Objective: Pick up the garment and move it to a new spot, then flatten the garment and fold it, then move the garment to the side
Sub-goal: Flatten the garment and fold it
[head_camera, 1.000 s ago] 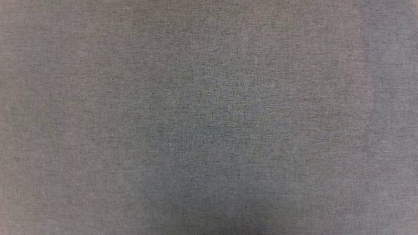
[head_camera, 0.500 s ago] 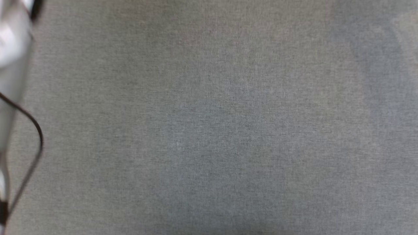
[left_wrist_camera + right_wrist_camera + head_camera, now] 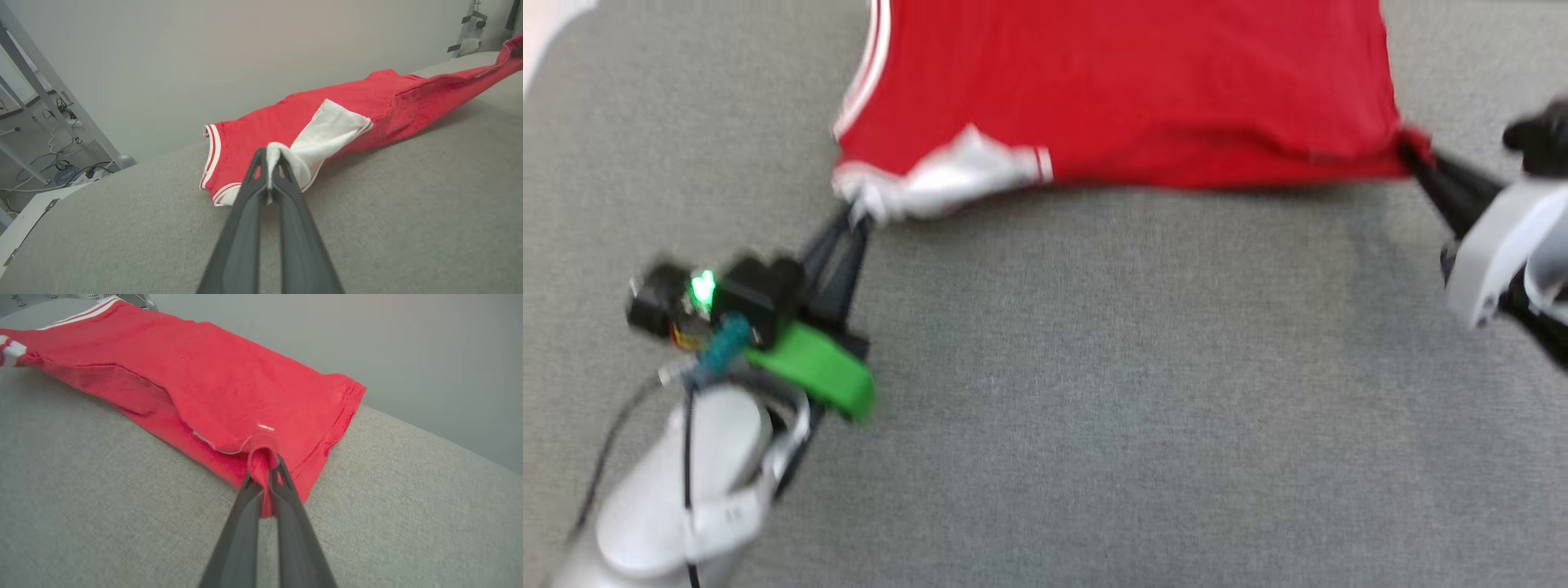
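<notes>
Two pincers are clenched on the garment. The left pincer pinches the white sleeve; the right pincer pinches a red hem corner. The shirt stretches between them and lies beyond their tips on the grey surface. This looks like the flattening step. The next move probably calls for an even pull apart, then lowering the near edge before letting go.

The garment lies across the far part of the table. The left gripper pinches its near left corner at the sleeve, and the right gripper pinches its near right corner.
</notes>
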Controlling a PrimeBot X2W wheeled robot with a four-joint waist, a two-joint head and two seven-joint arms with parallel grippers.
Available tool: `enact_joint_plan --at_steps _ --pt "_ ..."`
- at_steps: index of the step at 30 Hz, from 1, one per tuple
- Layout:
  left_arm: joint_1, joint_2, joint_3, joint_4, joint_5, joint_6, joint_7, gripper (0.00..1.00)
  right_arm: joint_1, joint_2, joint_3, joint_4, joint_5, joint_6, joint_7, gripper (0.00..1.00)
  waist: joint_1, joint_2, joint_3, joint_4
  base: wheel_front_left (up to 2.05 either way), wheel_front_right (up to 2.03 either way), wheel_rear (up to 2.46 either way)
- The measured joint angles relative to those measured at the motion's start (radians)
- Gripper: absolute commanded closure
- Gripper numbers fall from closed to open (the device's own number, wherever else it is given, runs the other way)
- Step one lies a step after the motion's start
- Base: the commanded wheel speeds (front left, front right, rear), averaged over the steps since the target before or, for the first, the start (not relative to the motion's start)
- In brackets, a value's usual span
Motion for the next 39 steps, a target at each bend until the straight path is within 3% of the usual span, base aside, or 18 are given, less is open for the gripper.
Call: enact_joint_plan --at_steps 7,18,25,34,39 --pt "0.251 0.006 -0.049 -0.066 -0.057 0.057 0.028 1.0 0.245 -0.038 -0.009 -0.012 0.022 0.0 -0.015 1.0 -0.0001 0.0 -0.115 0.01 0.0 0.0 0.0" --pt "0.527 0.016 -0.097 -0.123 -0.141 0.111 0.058 1.0 0.614 -0.052 -0.143 -0.065 0.053 0.0 -0.043 1.0 -0.0001 0.0 -0.259 0.033 0.0 0.0 0.0" --pt "0.65 0.033 -0.111 -0.17 -0.198 0.136 0.085 1.0 0.798 -0.044 -0.261 -0.135 0.03 0.0 -0.007 1.0 -0.0001 0.0 -0.301 0.025 0.0 0.0 0.0" --pt "0.644 0.039 -0.116 -0.179 -0.195 0.135 0.084 1.0 0.904 0.009 -0.412 -0.218 -0.025 0.0 0.075 1.0 0.0 0.0 -0.293 0.018 0.0 0.0 0.0" --pt "0.538 0.044 -0.119 -0.155 -0.163 0.09 0.094 1.0 0.907 0.039 -0.474 -0.259 -0.048 0.0 0.117 1.0 0.0 0.0 -0.282 0.016 0.0 0.0 0.0"
